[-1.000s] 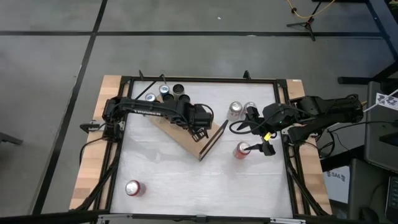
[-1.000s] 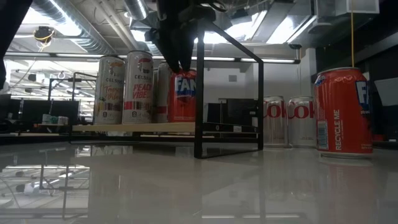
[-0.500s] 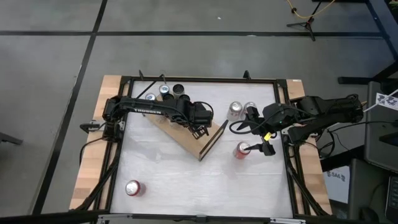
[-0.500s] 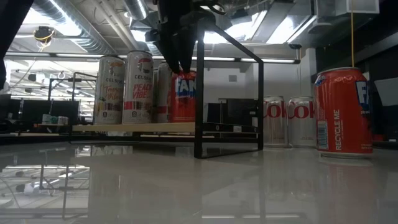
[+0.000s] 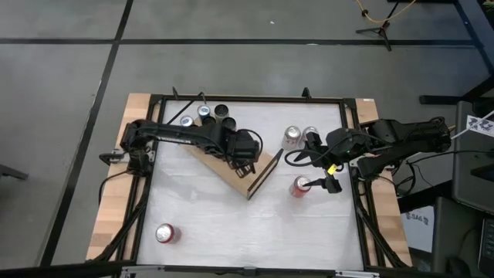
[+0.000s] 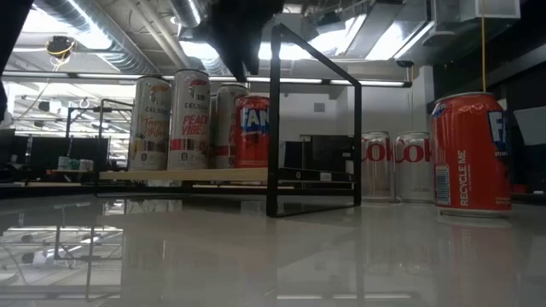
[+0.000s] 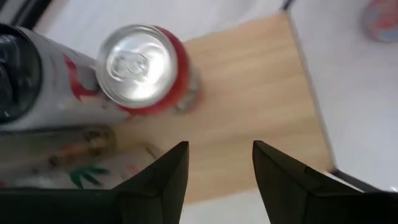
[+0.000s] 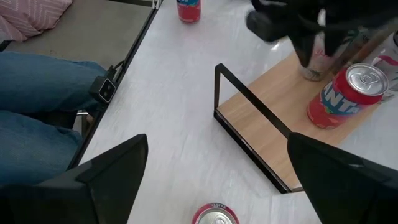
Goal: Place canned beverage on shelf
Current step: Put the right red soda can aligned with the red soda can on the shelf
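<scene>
A white table top (image 5: 201,216) in a black frame stands on a grey floor, with the clock face read from above and six at the near edge. Off the near edge, a person's legs in blue jeans (image 8: 37,81) show past the frame. Nearest on the table, at about seven o'clock, a red can (image 5: 164,233) stands alone.

At about four o'clock a second red can (image 5: 301,186) stands upright. The right gripper (image 5: 318,184) hangs just beside and above it, fingers spread wide and holding nothing.

The shelf (image 5: 235,176) lies across the middle, a light wooden board on a thin black frame, running from the centre toward ten o'clock. A red orange-soda can (image 7: 140,65) stands upright on the board next to taller pale cans (image 6: 171,124). The left gripper (image 7: 219,149) hovers above the board beside that can, clear of it; its fingers show only a narrow gap and grip nothing.

Farther back, at about one o'clock, two silver cola cans (image 5: 292,137) stand together. More cans (image 5: 204,112) crowd the shelf's far end near eleven o'clock.
</scene>
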